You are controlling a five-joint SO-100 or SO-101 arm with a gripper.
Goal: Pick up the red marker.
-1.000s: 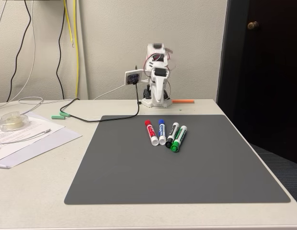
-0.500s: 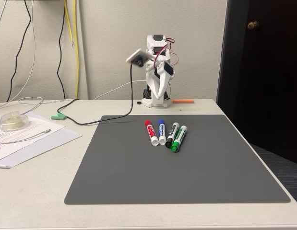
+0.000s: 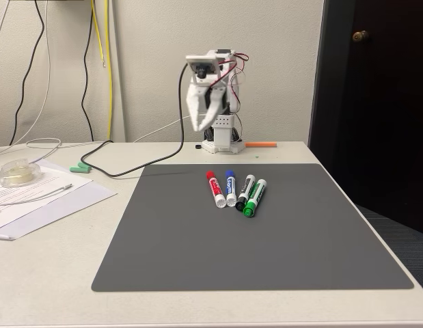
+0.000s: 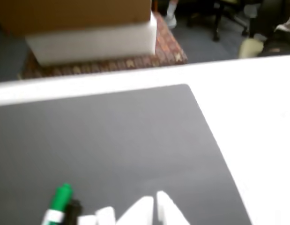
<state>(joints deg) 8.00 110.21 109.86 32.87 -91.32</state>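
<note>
The red marker [image 3: 215, 188] lies on a grey mat [image 3: 266, 239] toward the worktop's [image 3: 54, 273] far edge, at the left end of a row of four in the fixed view, just beside a blue-capped marker [image 3: 230, 187], then a black one [image 3: 245, 191] and a green one [image 3: 254, 197]. The arm's gripper [image 3: 201, 123] hangs in the air above the far edge, well apart from the markers, its fingers seemingly spread slightly, though blur makes this uncertain. The wrist view catches the green marker's cap [image 4: 60, 199] on the mat.
</note>
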